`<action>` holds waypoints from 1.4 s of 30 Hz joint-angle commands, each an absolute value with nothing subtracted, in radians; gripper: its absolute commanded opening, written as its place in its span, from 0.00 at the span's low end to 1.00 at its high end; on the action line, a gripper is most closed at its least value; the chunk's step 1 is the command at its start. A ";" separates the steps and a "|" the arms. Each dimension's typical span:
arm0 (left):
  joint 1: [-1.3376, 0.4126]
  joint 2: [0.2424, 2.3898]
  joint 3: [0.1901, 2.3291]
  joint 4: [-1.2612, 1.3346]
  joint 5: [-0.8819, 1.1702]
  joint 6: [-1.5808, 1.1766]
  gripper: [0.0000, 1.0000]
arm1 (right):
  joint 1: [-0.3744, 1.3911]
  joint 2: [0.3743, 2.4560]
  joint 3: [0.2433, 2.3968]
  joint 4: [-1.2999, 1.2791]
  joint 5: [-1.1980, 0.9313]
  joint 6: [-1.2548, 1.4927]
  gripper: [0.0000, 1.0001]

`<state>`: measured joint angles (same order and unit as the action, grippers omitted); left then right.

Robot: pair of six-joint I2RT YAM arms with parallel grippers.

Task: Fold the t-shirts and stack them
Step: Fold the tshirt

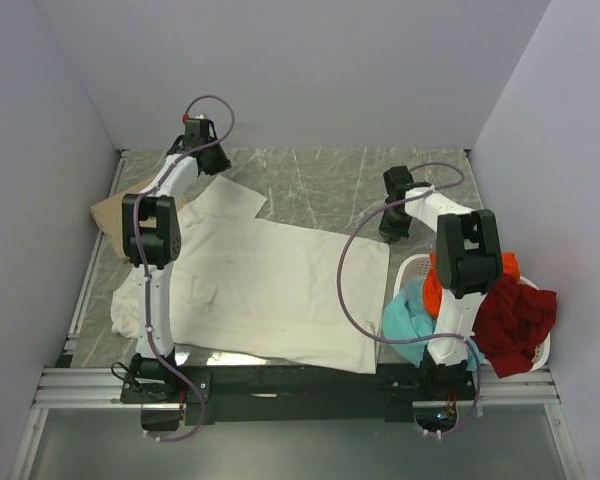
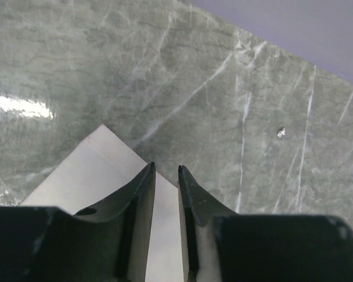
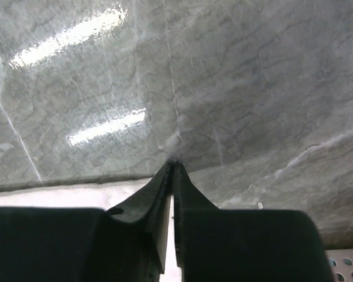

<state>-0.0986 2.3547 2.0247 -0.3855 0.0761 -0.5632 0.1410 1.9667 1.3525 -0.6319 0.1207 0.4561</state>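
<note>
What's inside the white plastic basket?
The white plastic basket holds a crumpled teal t-shirt, an orange t-shirt and a dark red t-shirt draped over its rim. The right arm covers the middle; anything beneath the shirts is hidden.

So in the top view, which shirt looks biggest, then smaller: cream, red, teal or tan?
1. Cream shirt
2. Red shirt
3. Teal shirt
4. Tan shirt
All are partly hidden.

Marbled table point(image 1: 320, 185): cream-white t-shirt point(image 1: 280, 290), tan t-shirt point(image 1: 108, 212), basket point(image 1: 410, 266).
</note>
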 commanded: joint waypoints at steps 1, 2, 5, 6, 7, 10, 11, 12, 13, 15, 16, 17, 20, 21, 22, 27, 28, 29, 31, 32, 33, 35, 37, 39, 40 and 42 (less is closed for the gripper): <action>-0.100 2.382 2.109 -0.383 0.035 -0.542 0.30 | 0.135 1.950 1.316 -0.664 0.112 0.446 0.07; -0.100 2.397 2.120 -0.385 0.037 -0.540 0.31 | 0.133 1.948 1.312 -0.664 0.112 0.446 0.05; -0.101 2.427 2.161 -0.376 0.034 -0.535 0.33 | 0.135 1.942 1.310 -0.670 0.115 0.448 0.00; -0.100 2.436 2.172 -0.379 0.025 -0.532 0.33 | 0.135 1.944 1.313 -0.675 0.115 0.448 0.00; -0.101 2.442 2.196 -0.391 0.008 -0.534 0.32 | 0.135 1.944 1.316 -0.678 0.121 0.448 0.00; -0.100 2.457 2.207 -0.410 -0.050 -0.528 0.28 | 0.135 1.939 1.321 -0.687 0.130 0.445 0.00; -0.100 2.459 2.206 -0.411 -0.084 -0.526 0.28 | 0.133 1.937 1.322 -0.687 0.132 0.446 0.00; -0.100 2.459 2.204 -0.417 -0.106 -0.528 0.28 | 0.133 1.936 1.322 -0.690 0.132 0.446 0.00; -0.098 2.459 2.195 -0.416 -0.123 -0.531 0.28 | 0.133 1.937 1.322 -0.692 0.132 0.446 0.00; -0.095 2.460 2.181 -0.404 -0.138 -0.529 0.28 | 0.135 1.936 1.322 -0.695 0.132 0.448 0.00; -0.095 2.464 2.184 -0.408 -0.144 -0.531 0.29 | 0.133 1.934 1.322 -0.696 0.132 0.449 0.00; -0.095 2.474 2.189 -0.411 -0.149 -0.531 0.29 | 0.133 1.931 1.324 -0.698 0.132 0.449 0.00; -0.095 2.497 2.207 -0.425 -0.156 -0.528 0.30 | 0.133 1.933 1.336 -0.707 0.132 0.446 0.00; -0.095 2.502 2.207 -0.426 -0.160 -0.525 0.31 | 0.133 1.934 1.339 -0.709 0.132 0.448 0.00; -0.095 2.505 2.209 -0.431 -0.167 -0.525 0.31 | 0.135 1.934 1.347 -0.710 0.132 0.448 0.00; -0.095 2.526 2.212 -0.453 -0.193 -0.525 0.33 | 0.133 1.936 1.361 -0.712 0.111 0.454 0.00; -0.095 2.528 2.212 -0.449 -0.196 -0.525 0.34 | 0.133 1.934 1.361 -0.710 0.107 0.454 0.00; -0.095 2.531 2.212 -0.448 -0.198 -0.526 0.34 | 0.135 1.934 1.361 -0.712 0.106 0.454 0.00; -0.095 2.533 2.214 -0.445 -0.195 -0.526 0.35 | 0.135 1.934 1.365 -0.713 0.106 0.453 0.00; -0.095 2.539 2.215 -0.446 -0.196 -0.528 0.35 | 0.135 1.933 1.365 -0.715 0.106 0.451 0.00; -0.095 2.539 2.218 -0.451 -0.198 -0.529 0.35 | 0.133 1.933 1.365 -0.716 0.106 0.449 0.00; -0.095 2.540 2.218 -0.453 -0.190 -0.529 0.35 | 0.135 1.930 1.365 -0.716 0.106 0.449 0.00; -0.095 2.542 2.212 -0.448 -0.183 -0.529 0.35 | 0.133 1.928 1.367 -0.713 0.104 0.448 0.00; -0.098 2.543 2.209 -0.452 -0.170 -0.531 0.34 | 0.133 1.927 1.368 -0.715 0.100 0.449 0.00; -0.100 2.542 2.206 -0.453 -0.169 -0.531 0.34 | 0.133 1.925 1.368 -0.716 0.100 0.451 0.00; -0.106 2.539 2.189 -0.453 -0.169 -0.525 0.34 | 0.133 1.925 1.367 -0.715 0.097 0.451 0.00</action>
